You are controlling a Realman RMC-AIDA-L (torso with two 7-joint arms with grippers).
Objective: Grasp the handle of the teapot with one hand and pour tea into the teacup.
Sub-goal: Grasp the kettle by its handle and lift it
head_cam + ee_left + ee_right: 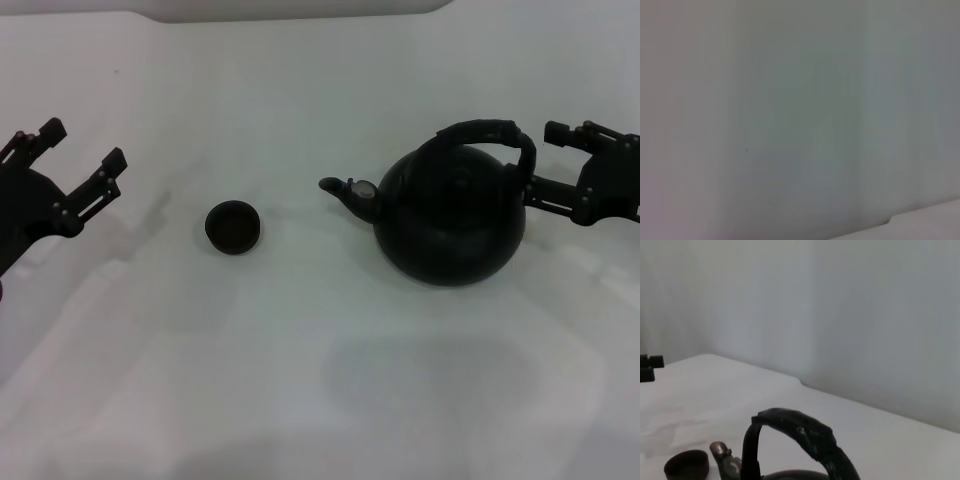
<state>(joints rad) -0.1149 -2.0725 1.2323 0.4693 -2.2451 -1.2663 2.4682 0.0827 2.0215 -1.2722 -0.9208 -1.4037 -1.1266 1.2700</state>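
Pouring has not begun: the large round matte black teapot (pixel 450 220) sits upright on the white tabletop (pixel 300 380), its short spout aimed at the tiny black bowl-like teacup (pixel 233 227), which stands well apart on the robot's left. The thick black arched handle (pixel 487 135) is not yet gripped, so grasp, lift and tilt all remain. The right tool (pixel 560 165) hovers just beside the handle, prongs apart, holding nothing. The left tool (pixel 82 145) waits open, well left of the teacup.

Both hands (pixel 85 145) black, skeletal linkage, 2 fingers ea.
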